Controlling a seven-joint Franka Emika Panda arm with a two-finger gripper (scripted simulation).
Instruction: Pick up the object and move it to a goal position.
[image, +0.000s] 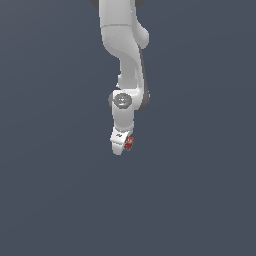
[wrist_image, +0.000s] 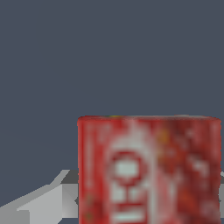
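The object (image: 129, 143) is a small red box with whitish and dark markings, showing at the tip of the white arm in the exterior view, on its right side. In the wrist view the object (wrist_image: 148, 170) fills the lower part of the picture, very close to the camera. My gripper (image: 122, 146) points downward and is shut on the box; a grey finger (wrist_image: 48, 199) shows beside the box, and the other finger shows in part on its right side. Whether the box rests on the ground or hangs above it cannot be told.
Everything around is a uniform dark grey-blue surface. The white arm (image: 122, 60) reaches down from the top of the exterior view. No other objects or edges show.
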